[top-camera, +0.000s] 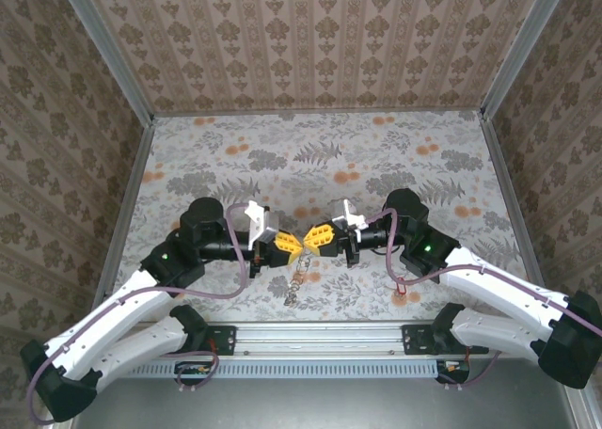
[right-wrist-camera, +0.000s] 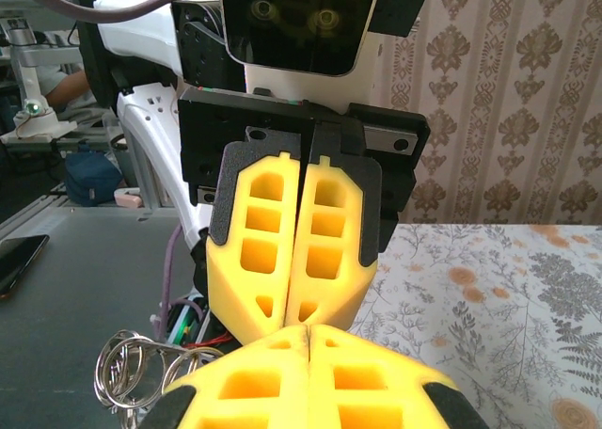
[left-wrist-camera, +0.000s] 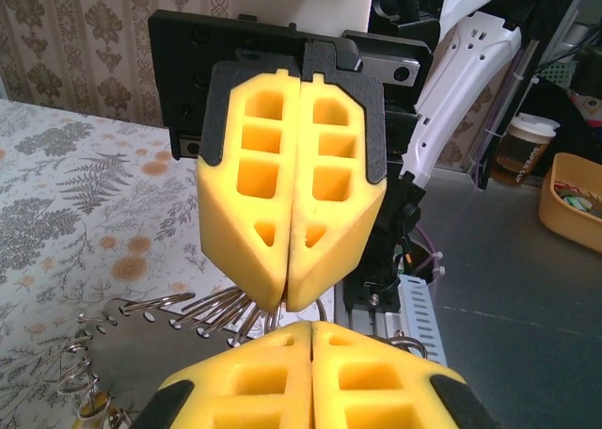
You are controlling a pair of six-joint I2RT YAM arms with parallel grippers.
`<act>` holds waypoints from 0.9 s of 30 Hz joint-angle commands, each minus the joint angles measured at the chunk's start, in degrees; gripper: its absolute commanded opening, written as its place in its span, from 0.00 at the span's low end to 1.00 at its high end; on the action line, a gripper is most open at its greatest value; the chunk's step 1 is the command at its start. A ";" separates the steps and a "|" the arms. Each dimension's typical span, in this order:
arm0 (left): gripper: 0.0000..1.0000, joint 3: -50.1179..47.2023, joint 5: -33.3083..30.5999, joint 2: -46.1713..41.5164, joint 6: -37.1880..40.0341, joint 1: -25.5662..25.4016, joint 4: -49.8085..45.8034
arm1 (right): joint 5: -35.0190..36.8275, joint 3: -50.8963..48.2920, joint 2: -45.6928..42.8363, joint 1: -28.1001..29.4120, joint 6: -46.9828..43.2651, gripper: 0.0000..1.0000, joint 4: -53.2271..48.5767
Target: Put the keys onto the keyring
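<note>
Meeting tip to tip above the flowered counter [top-camera: 235,161], my left claw [top-camera: 292,246] and my right claw [top-camera: 315,236] are both closed, their yellow pads [left-wrist-camera: 254,194] pressed flat together. The keyring [left-wrist-camera: 214,312], a bunch of silver wire loops with a short chain [top-camera: 293,288] trailing below, sits right at the meeting point, just under the tips. Which pair actually pinches it I cannot tell. The keys are too small to pick out with confidence. The step in hand looks like prising a loop open to thread a key. That is best done with one claw holding the bunch firm while the other works slowly along a single coil, avoiding any tug that might spring the wire free.
</note>
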 commanded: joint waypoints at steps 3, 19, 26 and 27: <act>0.09 2.65 -0.96 -2.11 2.08 0.52 -1.35 | -0.26 1.85 -0.68 0.63 -1.14 0.00 1.51; 0.10 2.71 -0.27 -0.28 2.03 0.53 -0.75 | -0.13 1.94 -0.45 0.91 -1.05 0.00 2.05; 0.11 2.35 0.08 0.22 2.07 0.02 -0.59 | -0.11 2.37 -0.18 0.93 -1.25 0.00 1.68; 0.11 2.24 -0.05 0.17 2.02 -0.02 -0.70 | -0.13 2.27 -0.18 0.94 -1.30 0.00 1.67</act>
